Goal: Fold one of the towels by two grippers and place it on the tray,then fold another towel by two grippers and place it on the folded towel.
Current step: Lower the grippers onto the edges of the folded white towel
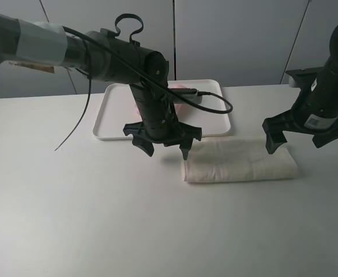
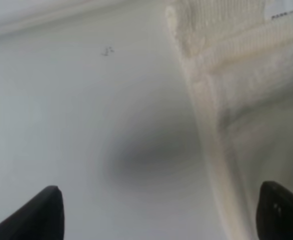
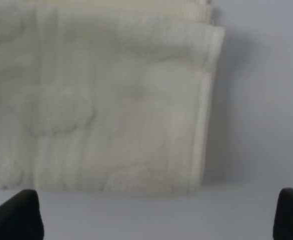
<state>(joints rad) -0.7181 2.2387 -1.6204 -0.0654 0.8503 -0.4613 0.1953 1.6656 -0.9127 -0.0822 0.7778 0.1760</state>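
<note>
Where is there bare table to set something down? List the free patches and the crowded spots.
Free: the wide front of the table below the cream towel, and the left side beside the tray. Crowded: the middle, where the open left gripper and open right gripper flank the towel; a pink towel occupies the tray.

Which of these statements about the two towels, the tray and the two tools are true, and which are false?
1. The cream towel lies folded on the table. True.
2. The cream towel is on the tray. False: it lies on the table in front of the tray.
3. Both tools are open and empty. True: the left tool and the right tool hang over the cream towel's two ends.
4. The pink towel lies on the table beside the cream one. False: it is on the tray, mostly hidden behind the left arm.
5. The right tool clamps a towel corner. False: it grips nothing.
</note>
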